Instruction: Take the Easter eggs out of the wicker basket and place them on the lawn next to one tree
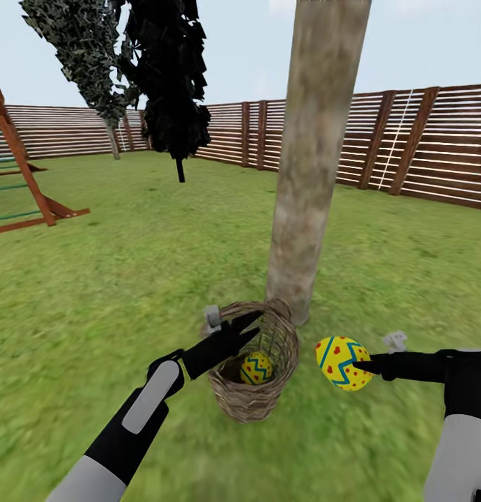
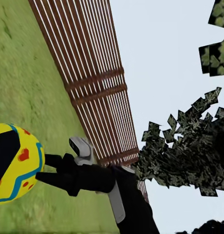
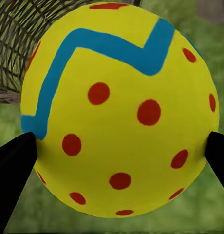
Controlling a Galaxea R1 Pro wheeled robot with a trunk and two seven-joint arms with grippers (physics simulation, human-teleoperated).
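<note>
- Holding a yellow Easter egg with a blue zigzag band and red dots [image 1: 343, 363], the right gripper [image 1: 362, 366] pinches it between its black fingers [image 3: 14, 165], one pad on each side, as the right wrist view shows close up.
- The egg hangs in the air just beside the round brown-grey wicker basket [image 1: 258, 401], on the side away from the left arm, and near the foot of the thick mottled grey-beige tree trunk [image 1: 314, 160].
- To finish this step well, I would lower the egg straight down until it touches the mottled green lawn [image 1: 129, 265] close to the trunk, then part the fingers slowly; an egg let go from a height would likely roll.
- Setting it a little apart from the basket wall would leave room for the others.
- A second yellow egg with a blue-green zigzag [image 1: 256, 367] lies inside the basket; whether a third is there I cannot tell.
- The left gripper [image 1: 249, 328] reaches over the basket rim with its dark fingers spread and nothing between them, well placed for the next pick.
- Around the work spot the grass is flat and open. A brown horizontal-slat fence [image 1: 422, 139] bounds the garden, a red-brown wooden play set [image 1: 24, 181] stands far off on the left, and a dark narrow conifer-like tree [image 1: 167, 84] stands further back.
</note>
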